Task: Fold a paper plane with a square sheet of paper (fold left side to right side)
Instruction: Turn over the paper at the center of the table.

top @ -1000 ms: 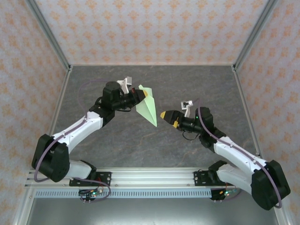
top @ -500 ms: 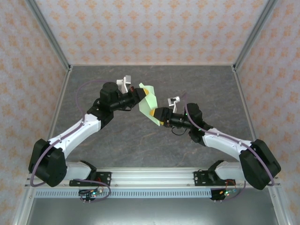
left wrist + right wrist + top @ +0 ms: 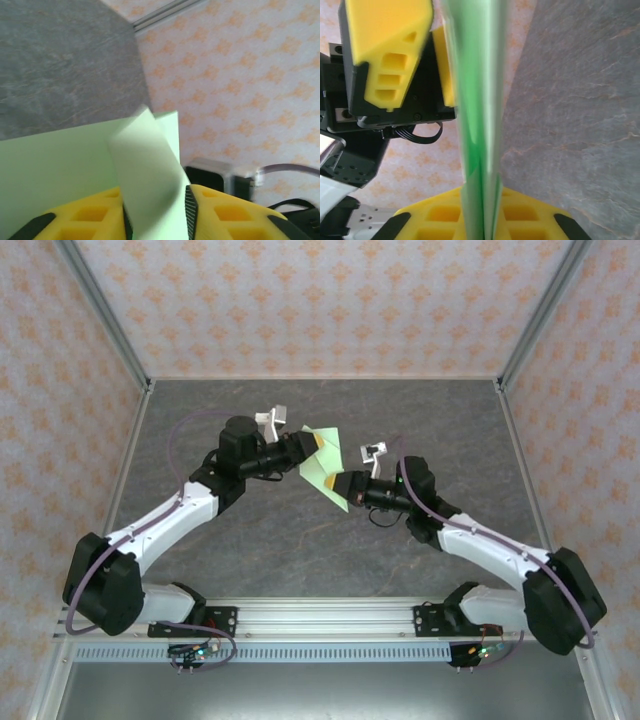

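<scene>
Above the middle of the grey table [image 3: 250, 530], a folded pale green paper plane [image 3: 322, 466] is held in the air, its near end pinched tight by the right gripper [image 3: 336, 485], while the left gripper [image 3: 312, 443] has its yellow jaws slightly parted around the far edge.

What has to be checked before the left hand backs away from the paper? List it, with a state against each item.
1. Right hand shut on the green paper: ok, the folded edge sits pinched between its fingers.
2. Left hand let go: ok, its jaws stand parted with a flap loose between them.
3. Paper off the table: ok, held in the air.
4. Hands not touching: ok, close but apart.
5. Creases tidy: cannot tell, one flap curls.
</scene>
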Tool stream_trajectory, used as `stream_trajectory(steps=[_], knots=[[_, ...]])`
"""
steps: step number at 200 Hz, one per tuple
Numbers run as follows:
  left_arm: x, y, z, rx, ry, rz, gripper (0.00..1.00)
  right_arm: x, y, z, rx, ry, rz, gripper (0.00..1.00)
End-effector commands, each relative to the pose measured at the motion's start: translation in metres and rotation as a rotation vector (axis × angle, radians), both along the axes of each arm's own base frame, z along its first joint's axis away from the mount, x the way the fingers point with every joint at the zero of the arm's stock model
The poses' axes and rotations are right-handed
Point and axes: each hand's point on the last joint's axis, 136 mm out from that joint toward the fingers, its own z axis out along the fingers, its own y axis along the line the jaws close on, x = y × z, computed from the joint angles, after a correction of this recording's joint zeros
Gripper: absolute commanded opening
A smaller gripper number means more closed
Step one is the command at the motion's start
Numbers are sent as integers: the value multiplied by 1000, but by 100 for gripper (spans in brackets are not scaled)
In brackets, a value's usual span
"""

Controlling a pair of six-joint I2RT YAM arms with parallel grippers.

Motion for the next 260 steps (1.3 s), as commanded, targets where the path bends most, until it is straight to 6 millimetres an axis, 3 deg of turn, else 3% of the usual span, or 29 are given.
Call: stream_trajectory(steps=[1, 25, 43, 72, 96, 119, 139, 157, 192, 229, 260], knots=[[-7, 22, 2, 176, -50, 39, 51, 0, -15, -4, -182, -70, -37, 13], [-15, 60, 0, 368, -93, 152, 62, -2, -43, -37, -486, -58, -78, 10], [-25, 96, 13, 477, -156, 277, 66, -4, -73, -59, -825, -103, -124, 9], [-48, 153, 40, 562, -248, 509, 69, 2, -107, -71, -1342, -222, -191, 8], [-69, 192, 52, 586, -277, 671, 71, 16, -105, -61, -1669, -365, -238, 8], [-83, 215, 55, 590, -269, 774, 73, 28, -88, -62, -1943, -505, -229, 8], [-88, 220, 56, 600, -276, 785, 74, 36, -67, -73, -2123, -619, -193, 8], [-89, 218, 57, 604, -279, 769, 74, 42, -50, -95, -2236, -687, -128, 8], [-87, 210, 57, 607, -294, 723, 75, 47, -35, -132, -2317, -708, -23, 8], [-84, 205, 56, 611, -295, 697, 75, 35, -29, -162, -2234, -604, 91, 14], [-82, 202, 52, 616, -289, 681, 75, 13, -17, -175, -2017, -485, 187, 32]])
